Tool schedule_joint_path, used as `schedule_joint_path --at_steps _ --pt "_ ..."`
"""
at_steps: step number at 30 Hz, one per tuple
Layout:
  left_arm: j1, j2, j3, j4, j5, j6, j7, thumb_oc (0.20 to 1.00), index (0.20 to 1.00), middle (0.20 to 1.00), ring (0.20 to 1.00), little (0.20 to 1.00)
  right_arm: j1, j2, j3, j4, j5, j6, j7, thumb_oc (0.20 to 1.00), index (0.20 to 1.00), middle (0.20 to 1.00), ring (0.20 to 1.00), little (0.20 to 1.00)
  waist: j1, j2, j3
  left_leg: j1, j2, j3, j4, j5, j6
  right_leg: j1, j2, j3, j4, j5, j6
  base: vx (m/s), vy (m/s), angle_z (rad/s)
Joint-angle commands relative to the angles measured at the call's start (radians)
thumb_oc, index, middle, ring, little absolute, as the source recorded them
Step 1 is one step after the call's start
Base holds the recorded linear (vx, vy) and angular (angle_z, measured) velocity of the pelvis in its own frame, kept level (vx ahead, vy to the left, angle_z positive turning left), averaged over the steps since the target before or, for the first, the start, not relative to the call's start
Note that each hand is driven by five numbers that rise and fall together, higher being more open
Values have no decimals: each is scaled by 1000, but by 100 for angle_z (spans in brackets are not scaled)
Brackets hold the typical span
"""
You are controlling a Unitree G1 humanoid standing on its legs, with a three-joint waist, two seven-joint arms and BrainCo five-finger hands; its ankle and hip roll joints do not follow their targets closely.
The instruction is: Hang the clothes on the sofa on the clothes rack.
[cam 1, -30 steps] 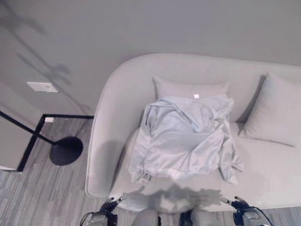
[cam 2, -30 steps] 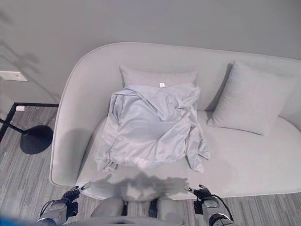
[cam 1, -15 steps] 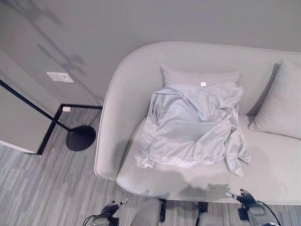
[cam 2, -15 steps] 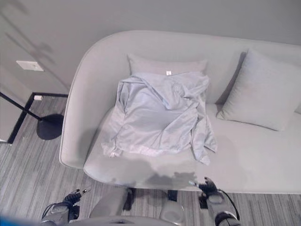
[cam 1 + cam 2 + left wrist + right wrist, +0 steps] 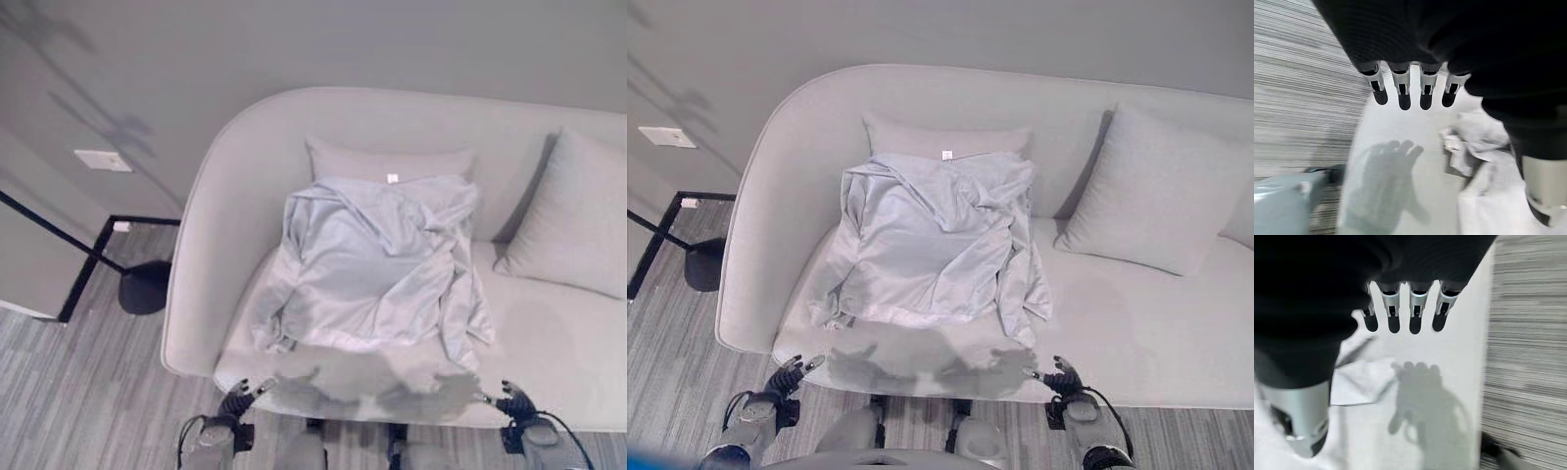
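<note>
Beyond each open robot hand (image 5: 238, 399), shirt (image 5: 370, 264) on sofa (image 5: 211, 245), untouched

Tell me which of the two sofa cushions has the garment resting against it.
The cushion at the middle of the sofa back: the light grey garment overlaps its lower edge. The other cushion, toward the robot's right, stands clear of it.

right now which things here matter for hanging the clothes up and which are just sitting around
Part of the job:
- pale garment spread on the sofa
- left hand, open, low before the sofa
- right hand, open, likewise

Just lying about:
- back cushion behind the garment
- side cushion
- black stand base on the floor
</note>
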Motion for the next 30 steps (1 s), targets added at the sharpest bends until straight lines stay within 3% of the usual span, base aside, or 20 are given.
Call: schedule_joint_path --at_steps 1,10,18,22,26,30 --pt "-77 33 -43 2 -33 -43 29 1000 1000 1000 1000 1000 -36 -82 -20 -81 -69 -50 -42 1000 1000 1000 1000 1000 13 9 -15 48 -13 1 11 -99 -26 -48 -71 11 17 14 98 34 -5 -4" --pt "-211 121 -102 -112 -4 -63 81 1000 1000 1000 1000 1000 -213 -168 10 -185 -43 -78 -82 1000 1000 1000 1000 1000 11 19 28 2 -15 3 11 -82 -28 -101 -75 23 17 32 101 -35 9 -2" --pt "-526 248 -204 -108 -7 -70 174 1000 1000 1000 1000 1000 -583 -211 152 -130 19 -89 -172 1000 1000 1000 1000 1000 16 24 101 -143 -19 -2 11 -23 -43 -233 -79 30 17 82 108 -68 -2 0" --pt "-611 281 -221 -102 -15 -70 200 1000 1000 1000 1000 1000 -673 -229 182 -108 24 -86 -196 1000 1000 1000 1000 1000 16 29 118 -187 -19 -3 11 -8 -50 -274 -80 33 17 93 111 -45 -5 3" --pt "-924 366 -345 -2 -26 -59 246 1000 1000 1000 1000 1000 -988 -280 314 49 79 -73 -239 1000 1000 1000 1000 1000 24 41 153 -295 -22 -6 11 30 -68 -376 -75 37 17 120 125 -64 -14 7" --pt "-1145 376 -465 85 -16 -51 256 1000 1000 1000 1000 1000 -1193 -303 426 172 117 -65 -252 1000 1000 1000 1000 1000 28 50 171 -371 -32 -13 11 52 -79 -450 -70 32 17 136 131 -56 -35 7"
